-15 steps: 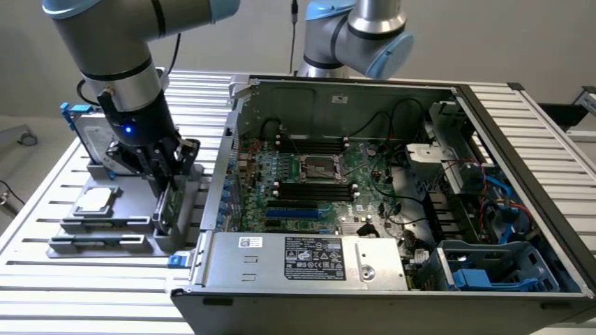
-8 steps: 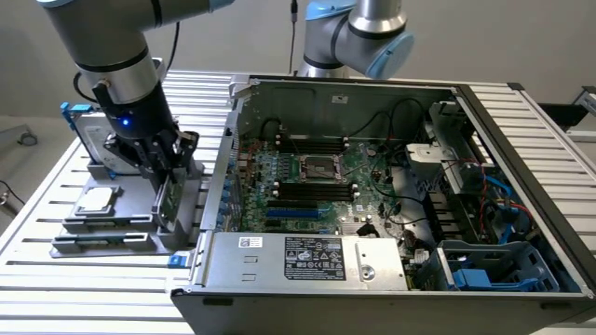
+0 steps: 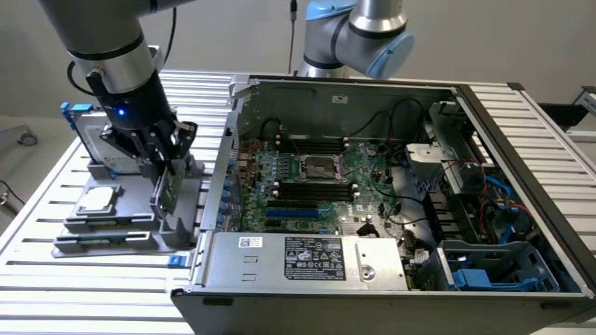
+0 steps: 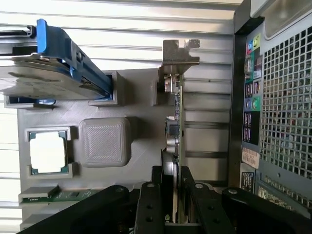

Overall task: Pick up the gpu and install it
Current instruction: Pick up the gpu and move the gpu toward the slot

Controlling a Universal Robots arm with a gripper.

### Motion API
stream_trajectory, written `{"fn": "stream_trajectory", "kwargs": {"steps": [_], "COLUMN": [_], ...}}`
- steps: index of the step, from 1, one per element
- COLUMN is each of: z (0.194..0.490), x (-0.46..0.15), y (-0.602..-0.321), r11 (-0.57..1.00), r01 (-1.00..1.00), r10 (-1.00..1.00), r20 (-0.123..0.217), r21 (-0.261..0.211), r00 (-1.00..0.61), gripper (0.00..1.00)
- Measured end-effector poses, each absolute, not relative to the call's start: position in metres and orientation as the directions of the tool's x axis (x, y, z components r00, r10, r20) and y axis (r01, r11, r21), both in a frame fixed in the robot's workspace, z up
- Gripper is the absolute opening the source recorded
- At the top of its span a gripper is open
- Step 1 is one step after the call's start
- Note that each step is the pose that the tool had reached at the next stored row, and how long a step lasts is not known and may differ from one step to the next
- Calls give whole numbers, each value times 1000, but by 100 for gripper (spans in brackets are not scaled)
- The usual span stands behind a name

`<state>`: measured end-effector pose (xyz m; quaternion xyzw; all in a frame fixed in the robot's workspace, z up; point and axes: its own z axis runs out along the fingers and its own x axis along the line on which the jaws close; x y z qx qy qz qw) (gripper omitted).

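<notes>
We see the gripper (image 3: 166,174) with its black fingers closed narrowly on the two faces of the gpu (image 3: 166,192), a thin card that hangs on edge above the matte grey ribbed holder (image 3: 112,241), just beside the open computer case (image 3: 559,230). The exterior view shows us the green motherboard (image 3: 317,181) inside that case. The wrist view shows the card's silver stepped bracket (image 4: 179,52), the square silver processor (image 4: 47,152), the blue-framed hard drive (image 4: 44,78) and the case's perforated rear panel (image 4: 282,97).
</notes>
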<state>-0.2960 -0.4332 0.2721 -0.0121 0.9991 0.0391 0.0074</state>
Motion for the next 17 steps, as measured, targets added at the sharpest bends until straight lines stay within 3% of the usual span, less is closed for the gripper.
{"fn": "stream_trajectory", "kwargs": {"steps": [17], "z": [328], "x": [-296], "y": [-433], "r11": [995], "r01": [-23], "r10": [-22], "r20": [-17], "r21": [101], "r00": [-1000], "gripper": [26]}}
